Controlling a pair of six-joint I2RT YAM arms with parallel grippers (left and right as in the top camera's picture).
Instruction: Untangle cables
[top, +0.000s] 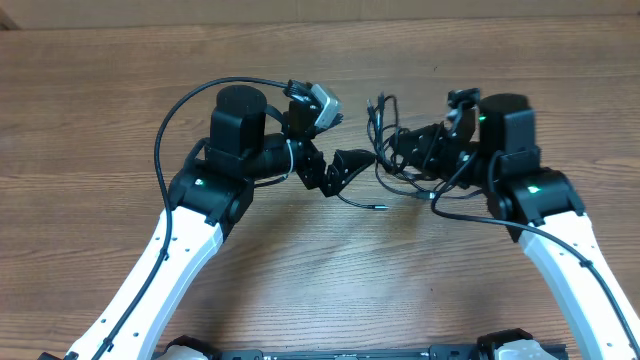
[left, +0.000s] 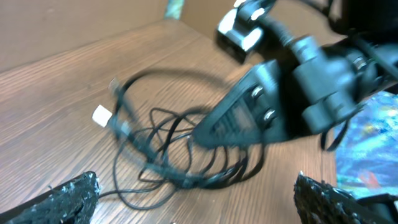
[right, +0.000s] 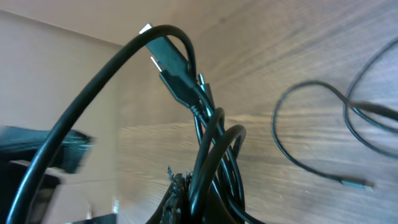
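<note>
Overhead view: the cables (top: 385, 135) sit bunched toward the far edge of the bench (top: 300, 290), about midway along it. One loose end trails toward the near edge. The right fingers (top: 405, 148) are clamped on the bundle, and a plug (right: 174, 71) stands above them. The left fingers (left: 68, 198) are spread wide, just beside the tangle and holding nothing.

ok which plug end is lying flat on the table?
The small plug on the lone strand trailing clear, and another small one just below the right gripper; the USB plugs are up in the cables bunched in the right gripper.
</note>
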